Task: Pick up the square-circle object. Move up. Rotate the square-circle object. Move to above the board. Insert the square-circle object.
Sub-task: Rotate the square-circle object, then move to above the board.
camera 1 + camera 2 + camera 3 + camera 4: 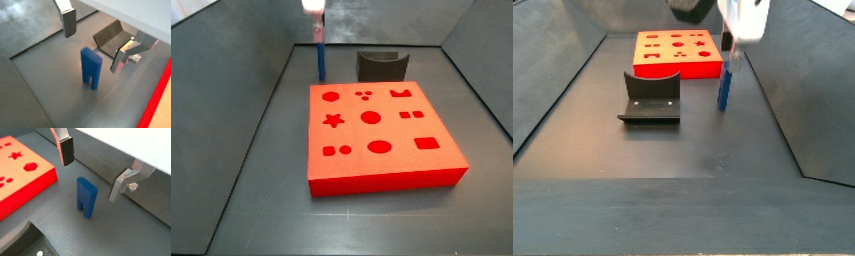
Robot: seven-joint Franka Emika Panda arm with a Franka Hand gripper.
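Although both wrist views cut off the board (20,173) at the frame edge, both side views show it whole, flat on the dark grey floor (687,150) within grey walls, lying near the gripper (91,174) to one side. The fixture (649,100) sits apart from the gripper on the floor. The gripper hangs spread, fingers (68,24) empty. Directly beneath it the square-circle object (85,197) stands upright, prongs down, untouched.
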